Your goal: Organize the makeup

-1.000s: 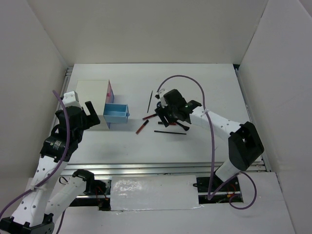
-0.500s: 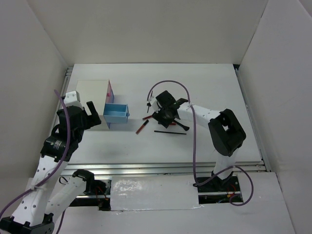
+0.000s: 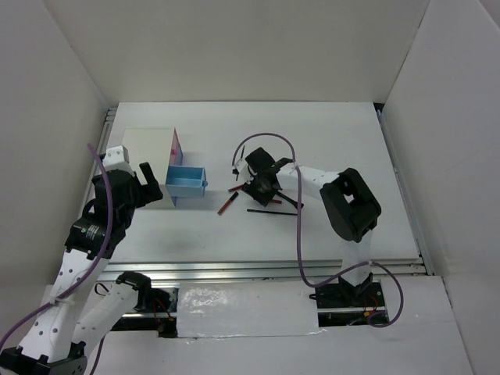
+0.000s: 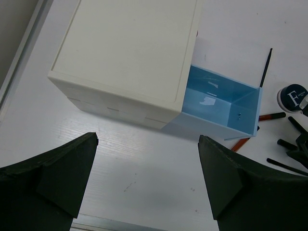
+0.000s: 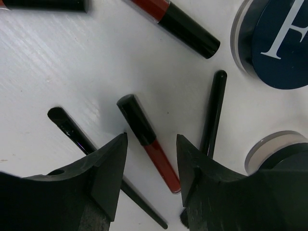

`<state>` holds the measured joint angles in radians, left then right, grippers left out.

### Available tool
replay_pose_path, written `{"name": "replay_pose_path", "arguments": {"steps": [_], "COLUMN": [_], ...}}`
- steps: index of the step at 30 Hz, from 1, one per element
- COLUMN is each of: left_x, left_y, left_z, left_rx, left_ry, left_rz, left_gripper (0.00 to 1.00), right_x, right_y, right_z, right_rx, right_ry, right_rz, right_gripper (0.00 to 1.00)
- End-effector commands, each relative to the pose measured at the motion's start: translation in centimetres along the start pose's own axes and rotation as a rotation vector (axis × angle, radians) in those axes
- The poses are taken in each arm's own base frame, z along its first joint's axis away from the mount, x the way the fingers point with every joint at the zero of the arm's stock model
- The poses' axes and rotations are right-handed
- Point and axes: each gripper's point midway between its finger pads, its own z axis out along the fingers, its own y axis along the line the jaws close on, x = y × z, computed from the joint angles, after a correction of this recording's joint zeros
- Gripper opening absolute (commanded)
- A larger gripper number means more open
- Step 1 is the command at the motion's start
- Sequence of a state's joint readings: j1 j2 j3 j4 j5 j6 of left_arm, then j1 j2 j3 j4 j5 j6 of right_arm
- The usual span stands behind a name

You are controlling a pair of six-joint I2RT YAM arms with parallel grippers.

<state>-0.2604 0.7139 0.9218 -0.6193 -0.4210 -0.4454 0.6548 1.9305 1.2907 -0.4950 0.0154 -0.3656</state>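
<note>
While right jaws straddle the red-and-black pencil (image 5: pixel 144 137), narrowly open, empty
Best close square on its barrel, clear of the thin black brush (image 5: pixel 70 126) alongside on the desk (image 5: pixel 72 62); left jaws gape empty by the blue drawer (image 4: pixel 219 101).

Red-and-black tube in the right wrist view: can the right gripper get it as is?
Probably yes. The right gripper is open, with the red-and-black tube lying between its fingers; the thin black brush beside it may get caught too.

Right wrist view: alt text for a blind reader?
The right tool, open, straddles a red-and-black tube on the white table. A navy compact marked F sits upper right, with a second tube, a thin black stick and a pale-rimmed compact nearby.
</note>
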Motion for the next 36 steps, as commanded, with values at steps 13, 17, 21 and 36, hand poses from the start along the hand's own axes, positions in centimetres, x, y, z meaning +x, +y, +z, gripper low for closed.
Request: {"name": "replay_pose_path", "arguments": {"steps": [13,17,21,36], "left_x": [-0.9,-0.8,-0.8,-0.9], "left_y": [-0.3,-0.4,-0.4,0.1], "left_z": [0.2,0.2,0.3,0.2], "left_rx": [0.017,0.016,0.015,-0.011], "left_ry": [-0.036,-0.034,-0.031,-0.037], "left_rz": [0.003,0.003,0.006,-0.005], "left_gripper": [0.99,0.99,0.99,0.99], "right_x": [-1.4,-1.3,-2.6,-18.2], "right_y": [0.5,0.5,-0.3,2.1], "right_z": [0.8,0.8,-0.8,-20.2], "right_rx": [-0.037,-0.037,0.003,0.089], "right_ry": [-0.029,-0.029,-0.076,-0.723], "right_rz": [-0.027,-0.027,-0.025,-0.043], "right_gripper": [0.24,0.16,0.08,0.04]}}
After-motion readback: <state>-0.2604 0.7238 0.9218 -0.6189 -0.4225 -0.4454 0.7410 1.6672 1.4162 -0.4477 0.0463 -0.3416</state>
